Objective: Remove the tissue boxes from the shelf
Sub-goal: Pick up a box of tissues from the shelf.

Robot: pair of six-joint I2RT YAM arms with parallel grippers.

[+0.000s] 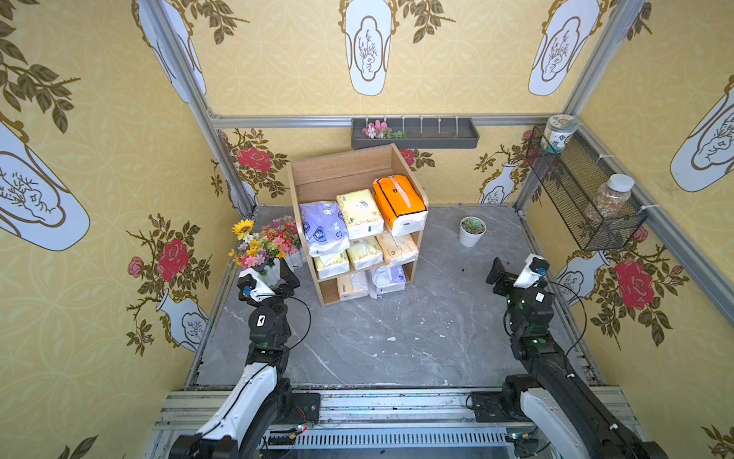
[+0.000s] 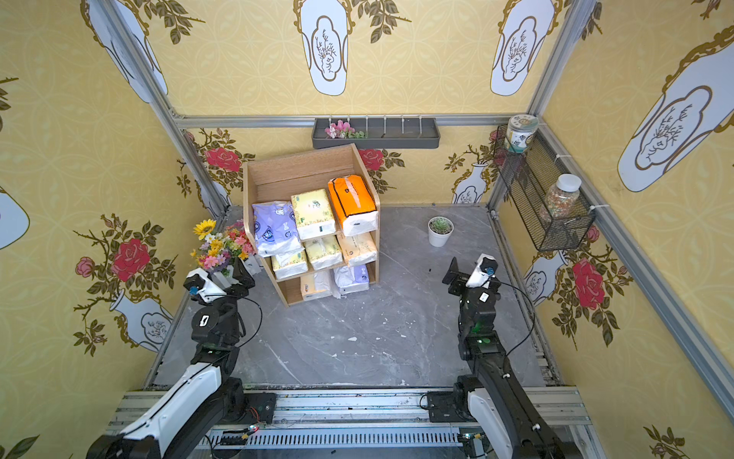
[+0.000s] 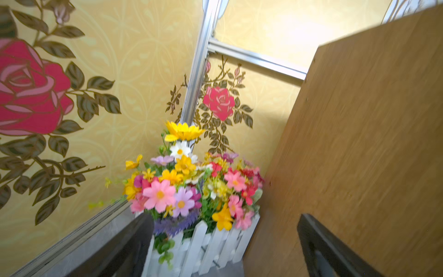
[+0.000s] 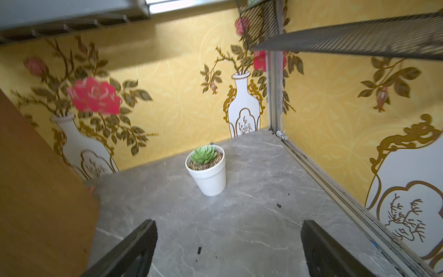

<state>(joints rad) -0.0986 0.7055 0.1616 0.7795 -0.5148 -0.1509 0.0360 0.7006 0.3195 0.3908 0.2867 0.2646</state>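
**Operator:** List the stock for me.

**Clerk:** You have one shelf (image 1: 341, 167) with three tiers, all loaded.
- Top tier: a lavender pack (image 1: 323, 226), a yellow pack (image 1: 359, 212) and an orange pack (image 1: 399, 202) lie side by side, their fronts overhanging the board.
- Middle tier: three cream packs (image 1: 364, 252).
- Bottom tier: one cream pack (image 1: 349, 287) and a second lavender pack (image 1: 391, 276). Both are half hidden under the board above, so you cannot tell how deep they sit.

**Operator:** And the tools?

**Clerk:**
- Your left gripper (image 3: 225, 223) has its jaws spread wide with nothing between them. It sits beside the shelf's left side panel, facing the flower planter (image 3: 191, 187). Its wrist view is blurred and shows you that panel, the planter and the papered walls, no packs.
- Your right gripper (image 4: 230, 225) also has its jaws spread wide and empty. It is well apart from the shelf's right side, and the shelf is cut off at the edge of that view.

**Operator:** What room do I have?

**Clerk:**
- In front of the shelf: bare grey table (image 1: 397, 337) with a few white flecks.
- On the left side: the planter stands just beside the panel, so it is tight.
- On the right side: the succulent pot (image 1: 472, 231) stands well apart, with open table between it and the shelf.
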